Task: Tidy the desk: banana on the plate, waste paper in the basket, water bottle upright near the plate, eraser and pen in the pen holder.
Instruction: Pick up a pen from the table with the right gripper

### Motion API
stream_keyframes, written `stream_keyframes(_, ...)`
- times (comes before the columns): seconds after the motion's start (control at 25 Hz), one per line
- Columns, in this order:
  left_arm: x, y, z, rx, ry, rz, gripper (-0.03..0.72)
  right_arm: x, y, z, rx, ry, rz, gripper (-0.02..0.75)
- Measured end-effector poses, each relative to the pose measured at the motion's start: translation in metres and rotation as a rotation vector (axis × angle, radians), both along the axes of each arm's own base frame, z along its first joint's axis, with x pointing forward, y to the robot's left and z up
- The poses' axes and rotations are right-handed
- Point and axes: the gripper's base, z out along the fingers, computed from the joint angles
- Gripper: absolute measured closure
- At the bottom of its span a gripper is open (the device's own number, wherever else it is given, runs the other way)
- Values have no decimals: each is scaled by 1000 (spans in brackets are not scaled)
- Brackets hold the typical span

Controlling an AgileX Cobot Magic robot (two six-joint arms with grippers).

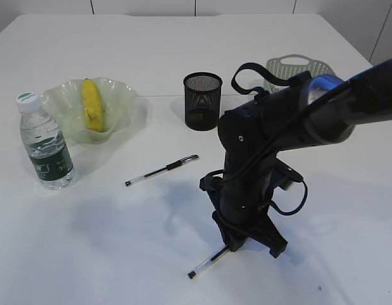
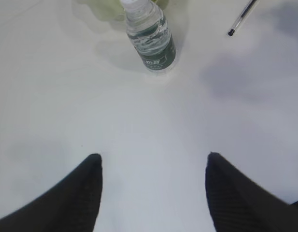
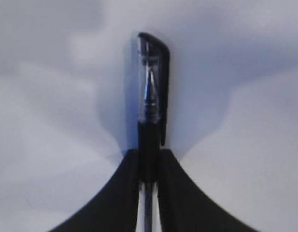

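My right gripper is shut on a capped black pen, and its jaws press both sides of the barrel. In the exterior view this gripper is low at the front of the table, with the pen sticking out to the lower left. A second pen lies mid-table. The banana rests on the pale green plate. The water bottle stands upright beside the plate. The black mesh pen holder stands behind. My left gripper hangs open over bare table, short of the bottle. Eraser and waste paper are out of view.
The green perforated basket sits at the back right, partly behind my right arm. The left wrist view catches the plate's rim and one pen's tip at the top. White tabletop surrounds everything.
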Motion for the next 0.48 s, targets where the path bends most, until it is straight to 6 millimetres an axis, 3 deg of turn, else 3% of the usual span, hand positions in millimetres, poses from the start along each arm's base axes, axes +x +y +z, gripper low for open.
stream_keyframes(0.24, 0, 0, 0, 0, 1, 0, 214, 1, -1, 0, -17, -16, 22, 678)
stream_keyframes(0.48, 0, 0, 0, 0, 1, 0, 214, 17, -2, 5, -94, -109, 145, 678)
